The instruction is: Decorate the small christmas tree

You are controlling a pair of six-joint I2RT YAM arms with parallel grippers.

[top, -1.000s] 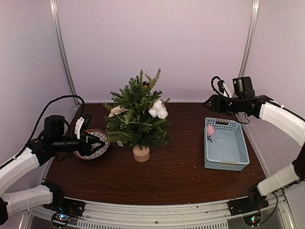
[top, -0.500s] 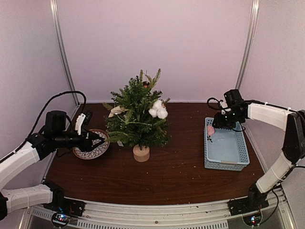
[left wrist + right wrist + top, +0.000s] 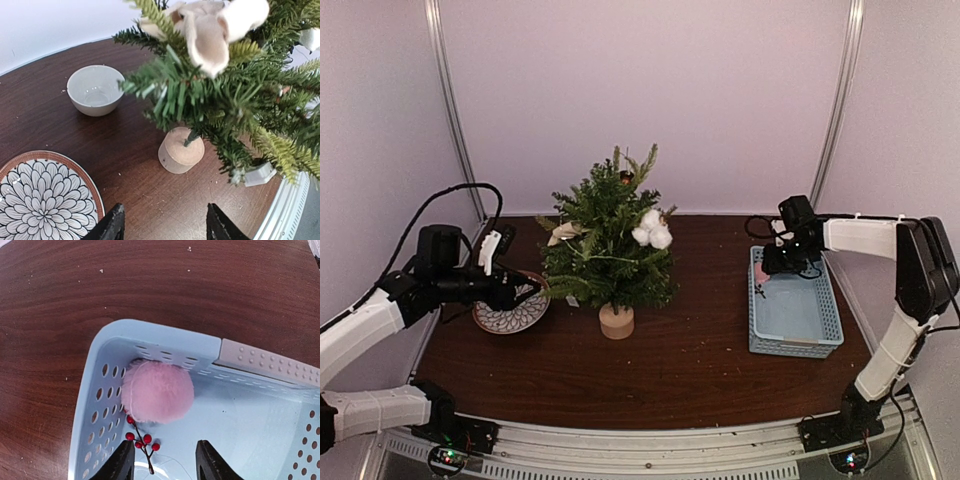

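The left gripper (image 3: 165, 227) hangs with its jaws apart and nothing between them. Its tips are well above the table (image 3: 680, 370), at the right rim of a flower-patterned plate (image 3: 45, 195). The right gripper (image 3: 165, 460) also has its jaws apart and grips nothing. It reaches into the far left corner of a pale blue basket (image 3: 796, 348). Just ahead of its tips a pink pompom (image 3: 157, 391) lies pressed into that corner, and a red berry sprig (image 3: 141, 440) lies against the pompom's near side, close to the left-hand finger; I cannot tell whether it touches the finger.

A broad band of bare brown wood runs along the near edge, and a strip of it lies between the basket and the small christmas tree (image 3: 610, 240). The tree stands upright on its round wooden stump (image 3: 181, 152) at mid-table, near the plate and well apart from the basket, its lower branches spreading toward the left gripper. A cream ornament (image 3: 210, 30) hangs on its left side and white cotton balls (image 3: 653, 232) on its right. A small grey bowl (image 3: 96, 90) sits beyond the plate. Pale walls close in the back and both sides
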